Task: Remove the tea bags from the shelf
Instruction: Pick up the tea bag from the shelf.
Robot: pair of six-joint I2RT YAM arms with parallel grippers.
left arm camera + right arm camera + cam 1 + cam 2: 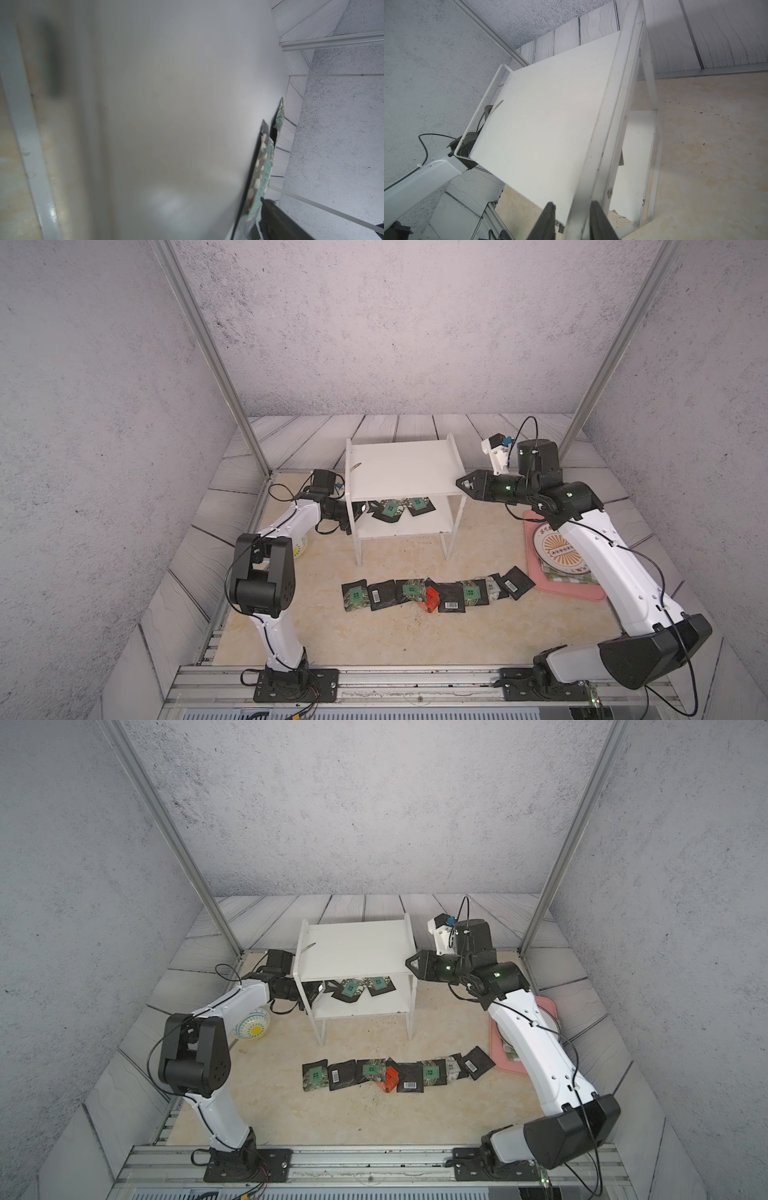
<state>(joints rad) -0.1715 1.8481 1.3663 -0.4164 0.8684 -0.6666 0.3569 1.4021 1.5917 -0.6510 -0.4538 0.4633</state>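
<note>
Surface: beige stone-look table (332, 635) with scattered dark specks, edged by a grey plank border (226, 510).
Room: grey speckled walls (374, 323) on three sides; two slanting metal posts (216, 364) at the rear corners.
Shelf: white two-tier shelf (401, 466), upright at mid-table towards the rear.
Tea bags on shelf: at least two tea bags (390, 510) lie side by side on the lower board, towards its left and rear (the exact count is hidden by the top board).
Tea bags off shelf: a row (380, 595) of them lies flat on the table in front of the shelf, with a red-orange tea bag (431, 598) near its middle.
Other items: a pink tray (582, 593) carrying a plate (555, 549) at the right; a bowl (251, 1027) at the left.
Left arm: elbow folded high, forearm reaching to the shelf's left side at lower-board height.
Left gripper (312, 992): jaws wide, just inside the lower tier; in the wrist view one sachet stands edge-on beside a finger (274, 220), not clamped.
Right arm: stretched over the tray, wrist level.
Right gripper (573, 204): jaws narrow, astride the shelf's right side panel at its front top corner.
</note>
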